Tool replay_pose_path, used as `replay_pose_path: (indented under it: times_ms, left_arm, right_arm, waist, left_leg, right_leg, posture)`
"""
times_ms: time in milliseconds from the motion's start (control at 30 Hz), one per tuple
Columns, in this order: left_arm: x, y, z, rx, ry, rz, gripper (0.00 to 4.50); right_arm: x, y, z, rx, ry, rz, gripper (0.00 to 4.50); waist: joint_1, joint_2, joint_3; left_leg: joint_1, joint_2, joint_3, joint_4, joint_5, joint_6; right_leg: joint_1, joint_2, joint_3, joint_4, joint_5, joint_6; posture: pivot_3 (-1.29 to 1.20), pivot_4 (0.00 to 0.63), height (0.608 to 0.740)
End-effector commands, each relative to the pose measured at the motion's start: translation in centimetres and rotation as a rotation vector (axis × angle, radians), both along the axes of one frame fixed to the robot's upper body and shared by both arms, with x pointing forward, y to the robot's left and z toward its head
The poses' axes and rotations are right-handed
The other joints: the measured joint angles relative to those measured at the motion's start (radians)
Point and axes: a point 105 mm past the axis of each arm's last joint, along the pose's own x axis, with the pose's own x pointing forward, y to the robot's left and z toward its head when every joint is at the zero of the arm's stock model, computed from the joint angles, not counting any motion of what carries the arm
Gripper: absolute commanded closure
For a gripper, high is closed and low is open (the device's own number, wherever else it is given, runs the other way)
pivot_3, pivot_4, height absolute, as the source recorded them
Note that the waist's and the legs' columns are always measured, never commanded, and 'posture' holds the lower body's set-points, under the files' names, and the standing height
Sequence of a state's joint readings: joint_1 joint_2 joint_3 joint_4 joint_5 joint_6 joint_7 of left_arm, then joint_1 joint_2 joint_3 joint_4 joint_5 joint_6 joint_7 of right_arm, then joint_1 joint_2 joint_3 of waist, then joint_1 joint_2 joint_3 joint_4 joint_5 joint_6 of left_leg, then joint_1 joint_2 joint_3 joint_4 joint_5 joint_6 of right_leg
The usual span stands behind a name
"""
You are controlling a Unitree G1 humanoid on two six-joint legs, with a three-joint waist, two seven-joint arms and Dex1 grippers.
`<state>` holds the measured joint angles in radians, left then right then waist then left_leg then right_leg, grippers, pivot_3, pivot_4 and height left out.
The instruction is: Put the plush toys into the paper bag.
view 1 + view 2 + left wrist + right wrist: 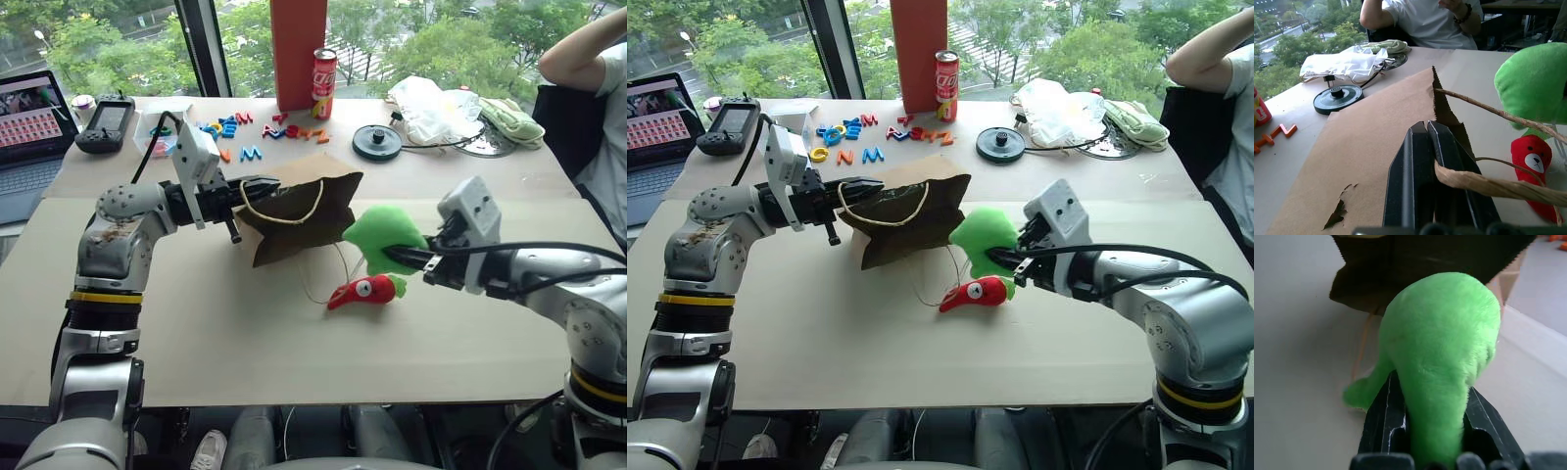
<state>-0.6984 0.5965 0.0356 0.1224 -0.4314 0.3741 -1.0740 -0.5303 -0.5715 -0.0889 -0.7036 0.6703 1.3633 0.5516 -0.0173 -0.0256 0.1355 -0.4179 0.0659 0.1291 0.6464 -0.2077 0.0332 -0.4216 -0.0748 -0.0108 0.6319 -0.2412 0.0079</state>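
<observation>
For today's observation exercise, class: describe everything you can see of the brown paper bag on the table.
The paper bag is brown kraft paper with a zigzag-cut rim and tan twisted-cord handles. It lies tilted on the table, creased, with a small tear in one wall, its dark mouth facing the green plush toy. The left claw is shut on its rim, holding that edge up. One cord trails toward the red chili toy. The green toy, gripped by the right claw, hovers just outside the opening.
</observation>
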Motion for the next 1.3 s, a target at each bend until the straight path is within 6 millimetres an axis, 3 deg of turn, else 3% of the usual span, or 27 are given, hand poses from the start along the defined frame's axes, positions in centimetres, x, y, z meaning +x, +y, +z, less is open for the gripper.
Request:
replay_pose_path:
  times_ms: [33, 267, 400, 533, 667, 833, 1000, 1233, 1300]
  left_arm:
    - [-0.2, -0.2, 1.5, 0.0, -0.062, -0.013, 4.5]
    - [-0.2, -0.5, 1.4, 0.002, -0.058, -0.026, 4.5]
    - [-0.2, -0.7, 1.3, 0.003, -0.057, -0.034, 4.5]
    - [-0.3, -0.8, 1.2, 0.013, -0.056, -0.042, 4.5]
    - [-0.3, -0.7, 1.2, 0.013, -0.054, -0.041, 4.5]
    - [-0.3, -0.6, 1.2, 0.013, -0.054, -0.038, 4.5]
    - [-0.2, -0.5, 1.1, 0.014, -0.054, -0.034, 4.5]
    - [-0.1, -0.5, 1.0, 0.015, -0.052, -0.029, 4.5]
    - [-0.1, -0.4, 1.0, 0.016, -0.052, -0.028, 4.5]
  right_arm:
    - [1.6, 2.0, 0.2, 0.013, -0.008, -0.042, 3.46]
    - [7.6, 4.8, 0.5, 0.089, 0.018, -0.263, 3.46]
    - [10.0, 5.0, 0.4, 0.105, 0.024, -0.372, 3.46]
    - [12.0, 4.6, 1.5, 0.231, 0.037, -0.526, 3.46]
    - [11.7, 5.7, 1.3, 0.246, 0.06, -0.53, 3.46]
    - [10.4, 7.2, 1.3, 0.269, 0.082, -0.441, 2.04]
    - [9.2, 6.1, 1.1, 0.243, 0.087, -0.404, 0.28]
    - [7.1, 1.2, 1.6, 0.145, 0.027, -0.327, 0.28]
    - [5.7, -0.5, 1.8, 0.065, -0.021, -0.251, 0.28]
  waist:
    - [0.003, 0.0, 0.0]
    - [0.006, 0.0, 0.0]
    - [0.005, 0.0, 0.0]
    - [0.003, 0.0, 0.0]
    - [0.001, 0.001, 0.0]
    - [-0.001, 0.001, 0.0]
    - [0.001, 0.001, 0.0]
    - [0.003, 0.001, 0.0]
    - [0.003, 0.001, 0.0]
  left_leg:
    - [0.0, 0.0, 0.0, 0.0, 0.0, 0.0]
    - [-0.004, 0.0, 0.006, 0.001, 0.0, 0.0]
    - [-0.005, 0.0, 0.007, 0.0, 0.0, -0.001]
    - [-0.006, 0.0, 0.007, -0.001, 0.003, -0.006]
    - [-0.006, 0.0, 0.007, -0.002, 0.004, -0.006]
    - [-0.006, 0.0, 0.007, -0.002, 0.004, -0.006]
    - [-0.006, 0.0, 0.007, -0.002, 0.003, -0.005]
    - [-0.006, 0.0, 0.006, -0.002, 0.001, -0.001]
    - [-0.006, 0.0, 0.006, -0.002, 0.001, -0.001]
  right_leg:
    - [0.0, 0.0, 0.0, 0.0, 0.0, 0.0]
    - [-0.002, -0.001, -0.002, -0.001, 0.0, 0.0]
    - [-0.002, -0.001, -0.003, 0.0, 0.0, 0.0]
    - [-0.002, -0.001, -0.003, 0.001, 0.0, 0.0]
    - [-0.002, 0.0, -0.003, 0.001, 0.0, 0.0]
    - [-0.002, 0.0, -0.003, 0.001, 0.0, 0.0]
    - [-0.002, -0.001, -0.004, 0.001, 0.0, 0.0]
    - [-0.002, -0.001, -0.003, 0.0, 0.0, 0.0]
    - [-0.002, -0.001, -0.003, -0.001, 0.0, 0.0]
  posture:
    - [0.0, 0.15, 0.739]
    - [0.0, 0.15, 0.739]
    - [0.0, 0.15, 0.739]
    - [0.0, 0.15, 0.739]
    - [0.0, 0.15, 0.739]
    - [0.0, 0.15, 0.739]
    - [0.0, 0.15, 0.739]
    - [0.0, 0.15, 0.739]
    - [0.0, 0.15, 0.739]
